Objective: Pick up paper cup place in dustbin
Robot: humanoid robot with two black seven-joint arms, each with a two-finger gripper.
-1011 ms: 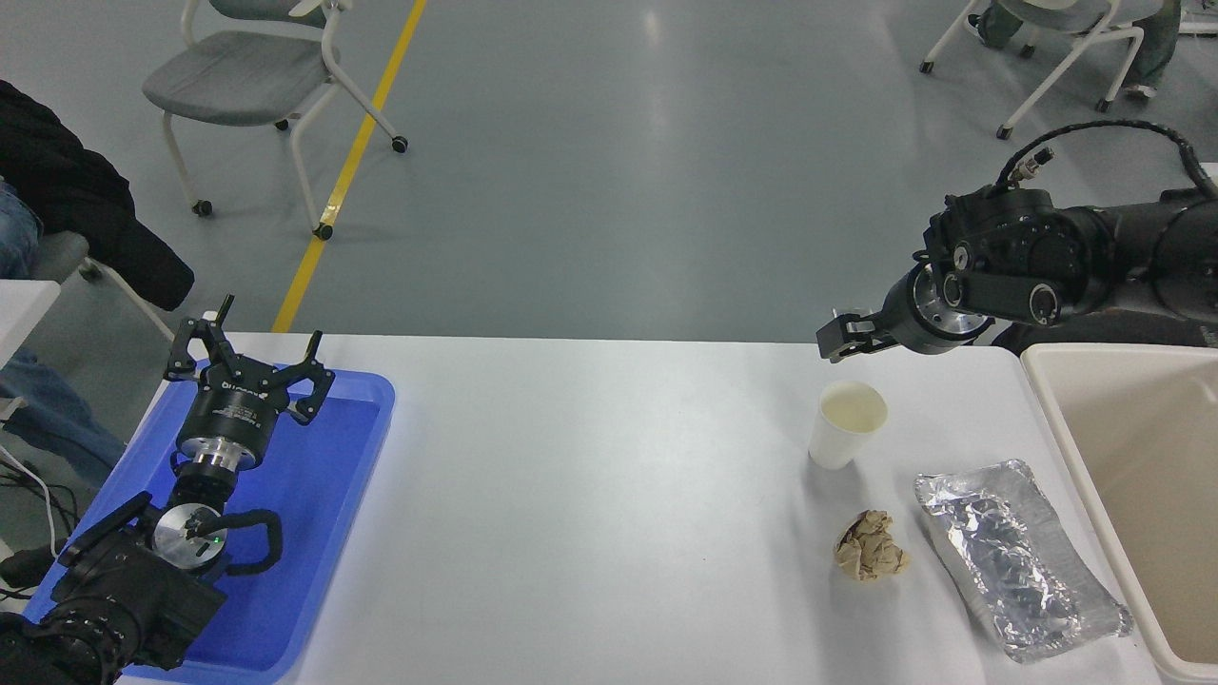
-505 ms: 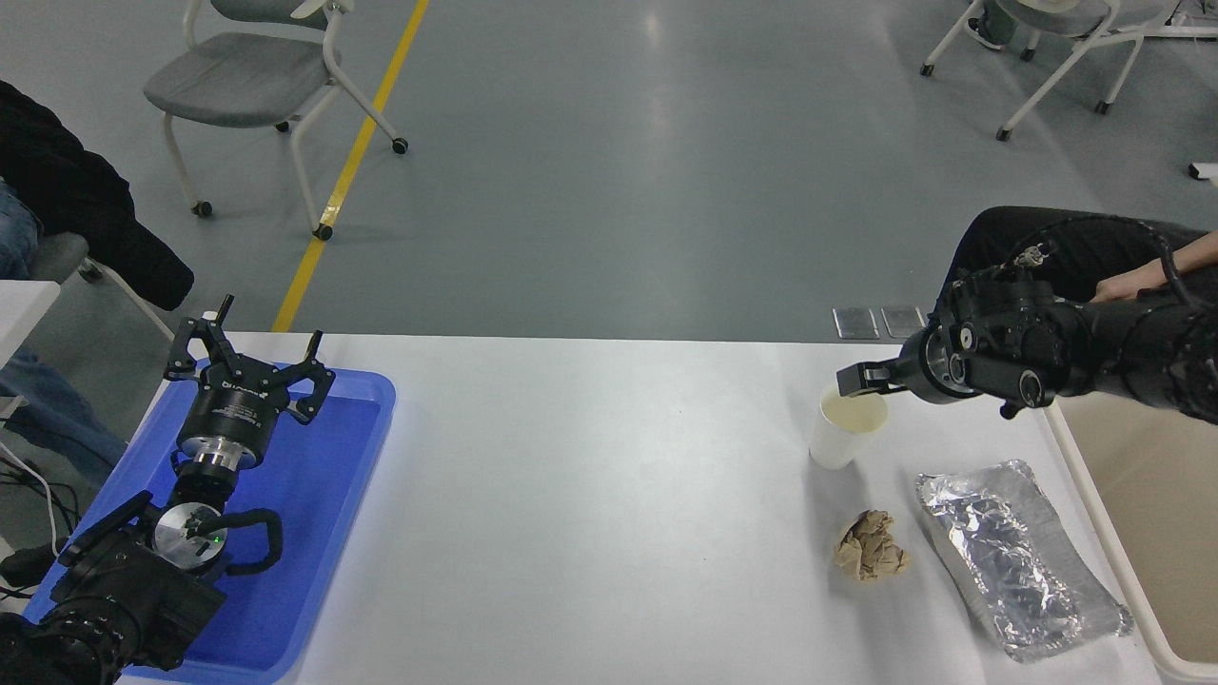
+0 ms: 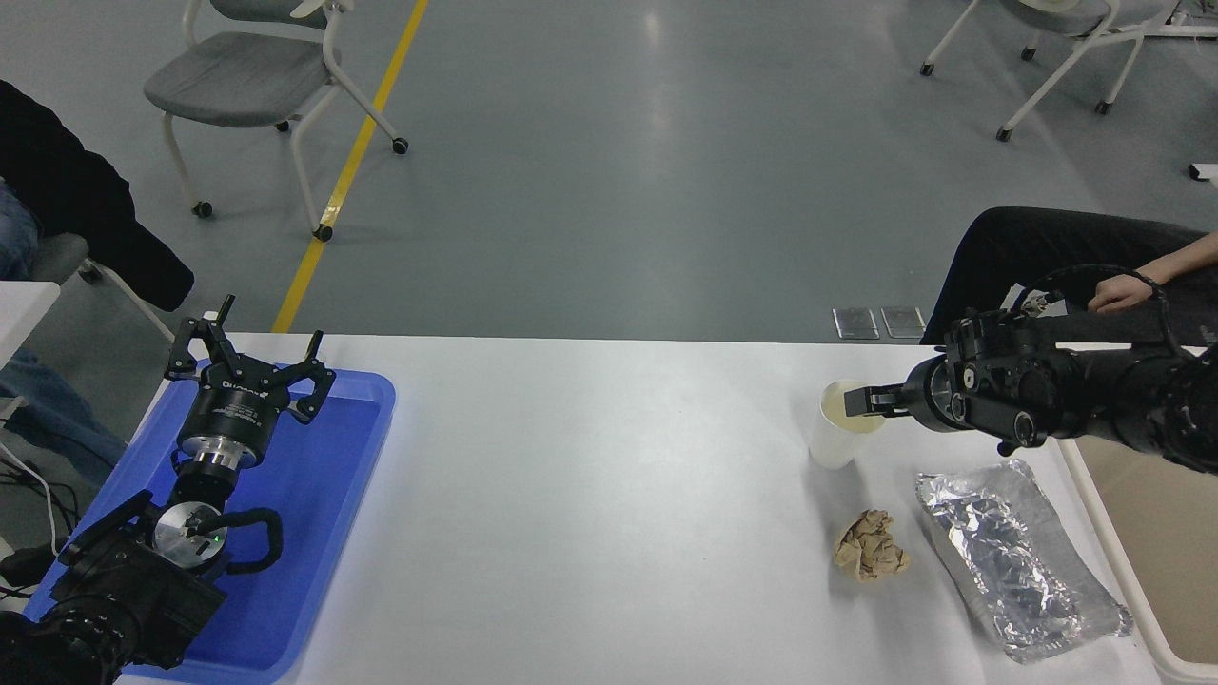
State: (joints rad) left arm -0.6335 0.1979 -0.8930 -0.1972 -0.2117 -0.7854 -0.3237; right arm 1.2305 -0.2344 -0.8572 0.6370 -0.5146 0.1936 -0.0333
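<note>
The paper cup (image 3: 841,430) stands upright on the white table (image 3: 590,495), its mouth directly at the right gripper (image 3: 856,401) tips; whether they pinch the rim cannot be told. Nearer than the gripper lie a brown paper ball (image 3: 870,545) and foil bag (image 3: 1013,561). The dustbin (image 3: 1137,561) sits beneath its arm. The left gripper (image 3: 249,366), spread wide, is parked over a blue tray (image 3: 314,495).

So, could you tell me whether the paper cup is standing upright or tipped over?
Upright: the paper cup stands on its base on the table, its open mouth facing up.
</note>
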